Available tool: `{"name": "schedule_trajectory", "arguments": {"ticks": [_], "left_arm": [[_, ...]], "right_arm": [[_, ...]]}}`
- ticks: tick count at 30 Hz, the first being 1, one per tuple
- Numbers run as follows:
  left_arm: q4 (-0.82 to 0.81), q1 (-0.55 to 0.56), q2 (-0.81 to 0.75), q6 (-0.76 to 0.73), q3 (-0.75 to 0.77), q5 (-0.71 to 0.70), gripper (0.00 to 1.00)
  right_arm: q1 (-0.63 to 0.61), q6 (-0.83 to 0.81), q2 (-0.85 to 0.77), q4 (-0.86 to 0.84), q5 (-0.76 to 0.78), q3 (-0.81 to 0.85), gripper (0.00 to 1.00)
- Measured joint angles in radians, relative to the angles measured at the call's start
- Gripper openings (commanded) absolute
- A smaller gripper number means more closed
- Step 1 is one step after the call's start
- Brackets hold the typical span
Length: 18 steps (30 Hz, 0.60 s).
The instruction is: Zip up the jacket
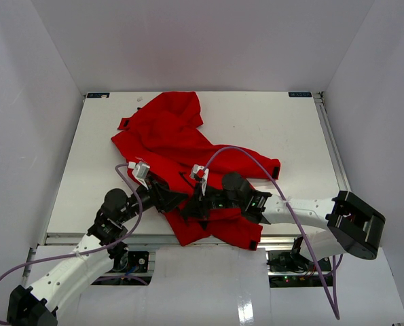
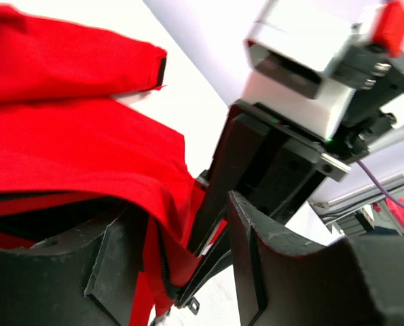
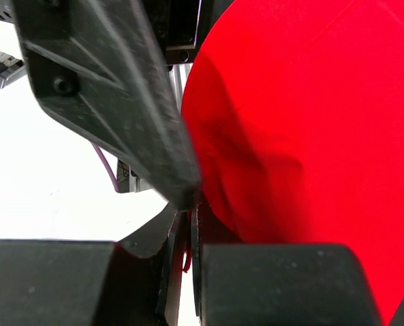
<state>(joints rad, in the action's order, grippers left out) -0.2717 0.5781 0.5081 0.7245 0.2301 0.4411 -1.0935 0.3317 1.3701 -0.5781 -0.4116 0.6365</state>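
From above, the crumpled bright red fabric jacket [image 1: 178, 136] lies mid-table, its hem at the left gripper [image 1: 173, 201] and right gripper [image 1: 190, 206]. Left wrist: its jaws stand apart around the dark zipper [image 2: 162, 272] and should clamp the hem taut. Right wrist: the jaws are pressed together and should pull only against that anchor.

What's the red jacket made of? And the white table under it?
The jacket looks like soft matte cloth: it crumples into folds without shine. The table looks like a hard smooth white board; plastic or painted wood, I cannot tell.
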Motion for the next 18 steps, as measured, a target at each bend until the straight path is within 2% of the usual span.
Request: {"name": "schedule_trajectory", "arguments": {"ticks": [2,5,9,11,13,18], "left_arm": [[0.032,0.0,0.001,0.003,0.005,-0.018,0.57],[0.073,0.0,-0.005,0.01,0.006,-0.043,0.45],[0.103,0.0,-0.03,0.018,0.006,-0.063,0.13],[0.106,0.0,-0.037,0.016,0.006,-0.063,0.03],[0.11,0.001,-0.039,0.014,0.006,-0.063,0.0],[0.112,0.001,-0.039,0.007,0.006,-0.063,0.0]], "right_arm": [[0.0,0.0,0.0,0.0,0.005,0.0,0.08],[0.0,0.002,0.0,0.0,0.014,0.0,0.08],[0.0,0.008,0.004,0.0,0.02,0.0,0.14],[0.0,0.01,0.008,-0.001,0.019,0.0,0.21],[0.0,0.013,0.011,-0.001,0.017,0.0,0.25],[0.0,0.011,0.011,-0.001,-0.005,0.0,0.28]]}}
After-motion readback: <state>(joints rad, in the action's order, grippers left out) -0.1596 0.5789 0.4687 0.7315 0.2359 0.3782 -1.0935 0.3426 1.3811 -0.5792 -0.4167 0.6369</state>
